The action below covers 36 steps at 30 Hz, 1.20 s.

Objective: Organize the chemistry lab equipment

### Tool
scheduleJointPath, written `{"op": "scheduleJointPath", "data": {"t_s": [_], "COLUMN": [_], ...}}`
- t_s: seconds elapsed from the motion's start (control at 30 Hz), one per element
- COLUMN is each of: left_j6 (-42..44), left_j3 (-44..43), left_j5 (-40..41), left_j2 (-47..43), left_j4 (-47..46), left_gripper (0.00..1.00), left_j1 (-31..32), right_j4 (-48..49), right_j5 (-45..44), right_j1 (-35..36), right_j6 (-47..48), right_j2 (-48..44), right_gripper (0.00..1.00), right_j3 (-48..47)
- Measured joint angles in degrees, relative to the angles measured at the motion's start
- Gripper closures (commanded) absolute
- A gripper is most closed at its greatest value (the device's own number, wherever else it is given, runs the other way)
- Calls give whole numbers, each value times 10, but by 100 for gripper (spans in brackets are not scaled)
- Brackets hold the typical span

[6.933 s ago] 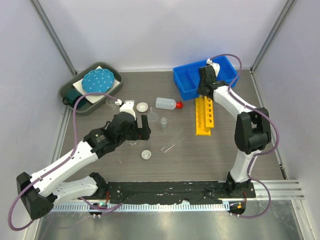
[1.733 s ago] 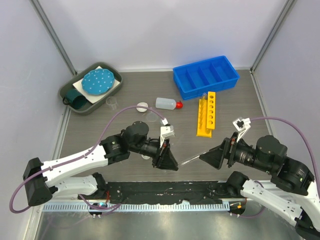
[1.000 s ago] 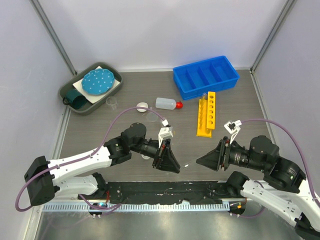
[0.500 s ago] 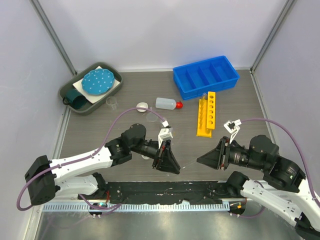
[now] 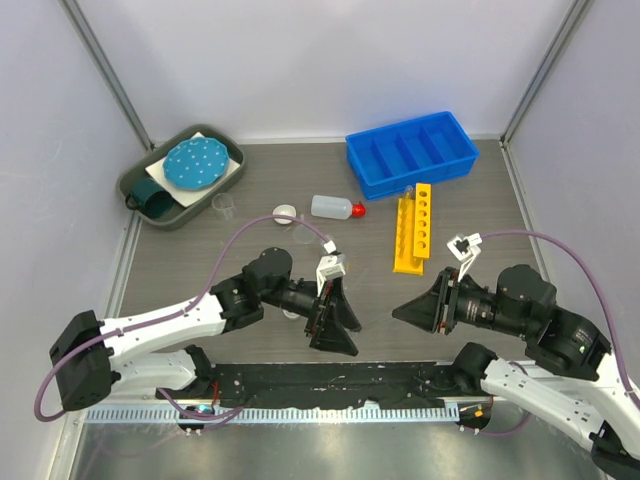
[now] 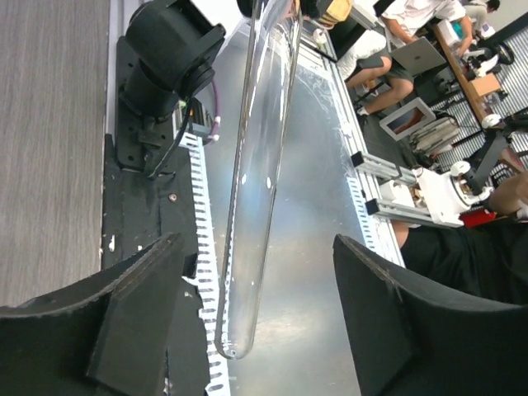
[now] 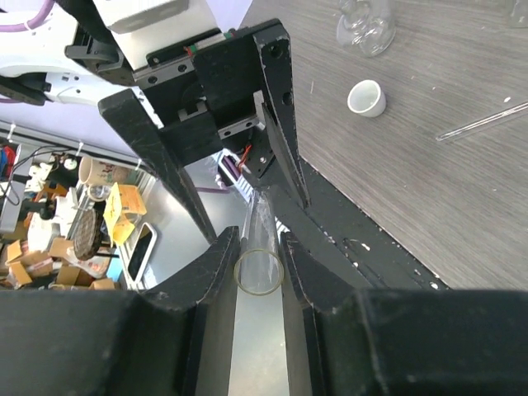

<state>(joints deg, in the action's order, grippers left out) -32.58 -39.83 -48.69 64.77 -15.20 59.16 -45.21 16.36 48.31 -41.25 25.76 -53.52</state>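
In the top view, illumination is bright, even and diffuse; the pale enclosure walls (image 5: 330, 70) return light, and shadows on the worktop (image 5: 200, 270) are soft and short. The metal strip (image 5: 330, 445) along the near edge shows a dull sheen without hard glare. Focus is sharp across the frame; the enclosure posts (image 5: 110, 75) lean outward toward the corners, a wide-angle distortion. In the left wrist view, the glass tube (image 6: 257, 165) carries long white highlight streaks along its wall; the black fingers (image 6: 124, 330) of the left hand (image 6: 260, 252) are underexposed and slightly soft. In the right wrist view, the right hand (image 7: 258, 247) fills the lower frame as dark, defocused masses, while the worktop grain is crisp.
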Motion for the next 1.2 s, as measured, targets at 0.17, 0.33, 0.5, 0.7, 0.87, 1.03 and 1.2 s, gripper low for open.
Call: {"op": "scheduleJointPath", "data": {"t_s": [0.17,0.33,0.5,0.7,0.87,1.03,1.2], "left_j6": [13,37,40,10,-2,-6,-6], "left_j3": [-10,-96,-187,-229,-210,-194,-182], "left_j5": [46,176,388,598,644,652,648], "left_j2": [-10,-20,-30,-30,-29,-30,-31], "left_j4": [67,226,368,497,525,532,531], "left_gripper": [0,0,1,2,4,4,5], "left_j1": [0,0,0,-3,-3,-3,-3], "right_j4": [-8,-33,-58,-84,-89,-67,-36], "right_j5": [-38,-103,-200,-356,-475,-478,-454], "right_j1": [0,0,0,0,-16,-140,-259], "right_j6": [16,42,69,103,129,164,192], "right_j2": [25,74,142,246,340,422,495], "right_gripper": [89,89,89,90,92,93,94], "right_j3": [-21,-63,-122,-190,-237,-280,-318]}}
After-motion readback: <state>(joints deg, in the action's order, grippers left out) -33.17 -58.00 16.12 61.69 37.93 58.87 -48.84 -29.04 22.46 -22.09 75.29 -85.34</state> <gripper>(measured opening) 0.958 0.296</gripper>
